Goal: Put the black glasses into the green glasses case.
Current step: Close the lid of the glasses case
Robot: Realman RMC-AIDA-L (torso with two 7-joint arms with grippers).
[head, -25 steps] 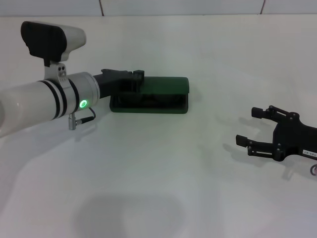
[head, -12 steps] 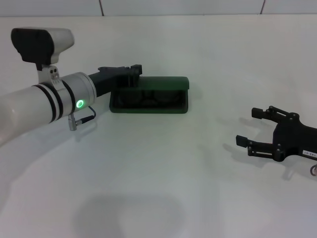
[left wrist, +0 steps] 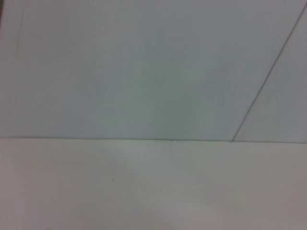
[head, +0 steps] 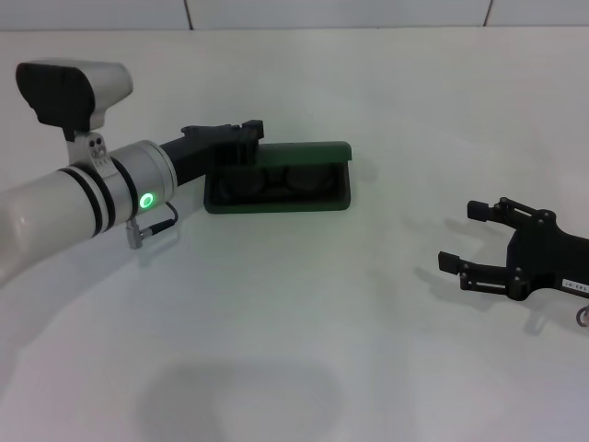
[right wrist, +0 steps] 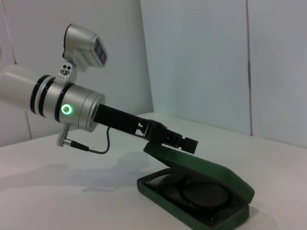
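Black glasses (right wrist: 192, 191) inside green glasses case (right wrist: 230, 184)

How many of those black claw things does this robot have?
2. The left end effector is at the lid of the green glasses case, far side of the table. The right end effector is held open above the table, well apart from the case.

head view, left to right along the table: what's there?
Left arm → left end effector at the case's left end → green glasses case, lid partly raised, black glasses inside → bare table → right end effector.
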